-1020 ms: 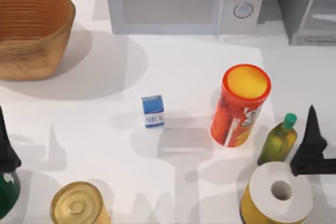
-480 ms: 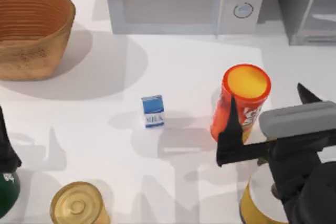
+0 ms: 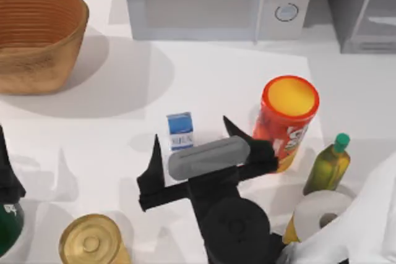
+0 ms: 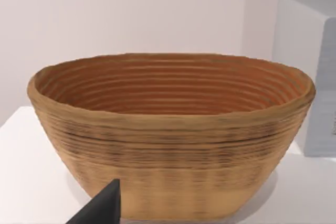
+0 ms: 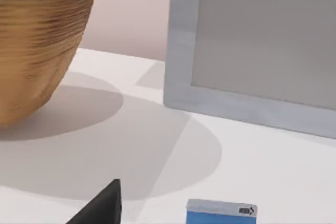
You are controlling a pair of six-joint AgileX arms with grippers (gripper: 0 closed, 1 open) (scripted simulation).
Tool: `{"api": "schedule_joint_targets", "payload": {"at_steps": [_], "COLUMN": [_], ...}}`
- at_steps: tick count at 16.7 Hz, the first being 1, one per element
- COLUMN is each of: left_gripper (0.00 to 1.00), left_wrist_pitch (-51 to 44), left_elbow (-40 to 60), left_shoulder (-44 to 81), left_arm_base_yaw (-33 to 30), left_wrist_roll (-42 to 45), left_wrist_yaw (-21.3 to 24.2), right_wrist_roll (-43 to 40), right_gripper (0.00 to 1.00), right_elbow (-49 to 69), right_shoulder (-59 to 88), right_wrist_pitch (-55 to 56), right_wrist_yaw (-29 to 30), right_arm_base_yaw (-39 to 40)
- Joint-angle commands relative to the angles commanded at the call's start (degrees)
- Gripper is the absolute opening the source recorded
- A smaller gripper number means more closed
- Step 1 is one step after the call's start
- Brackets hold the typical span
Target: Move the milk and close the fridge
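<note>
Hovering spread wide, right pincer [image 3: 192, 146] straddles the milk [image 3: 180, 130], just ahead between its tips. Risk: red can [image 3: 283, 122], beside one finger, gets knocked, or the carton tips.

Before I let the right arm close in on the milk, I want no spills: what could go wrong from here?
The open right tool hangs just over the small milk; a finger could tip it.
The red can stands close beside the tool's far finger and might get knocked.
The oil bottle stands near the arm's path.
</note>
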Motion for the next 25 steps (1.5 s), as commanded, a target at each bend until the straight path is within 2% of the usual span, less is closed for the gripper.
{"api": "schedule_joint_targets", "payload": {"at_steps": [4, 7, 16, 25], "left_gripper": [1.00, 1.00, 1.00, 1.00], "left_wrist_pitch": [0.0, 0.0, 0.0, 0.0], "left_elbow": [0.0, 0.0, 0.0, 0.0], "left_shoulder": [0.0, 0.0, 0.0, 0.0], "left_arm_base_yaw": [0.0, 0.0, 0.0, 0.0], "left_wrist_roll": [0.0, 0.0, 0.0, 0.0], "left_wrist_yaw": [0.0, 0.0, 0.0, 0.0], "right_wrist_roll": [0.7, 1.1, 1.2, 1.1], "right_gripper": [1.00, 1.00, 1.00, 1.00], "right_elbow": [8.6, 12.3, 14.4, 19.8], "right_shoulder": [15.6, 21.3, 22.4, 24.1], "right_wrist_pitch": [8.3, 11.8, 11.0, 7.5], "right_wrist_yaw": [0.1, 0.2, 0.1, -4.4], "right_arm_base_yaw": [-2.2, -4.1, -4.5, -9.0]}}
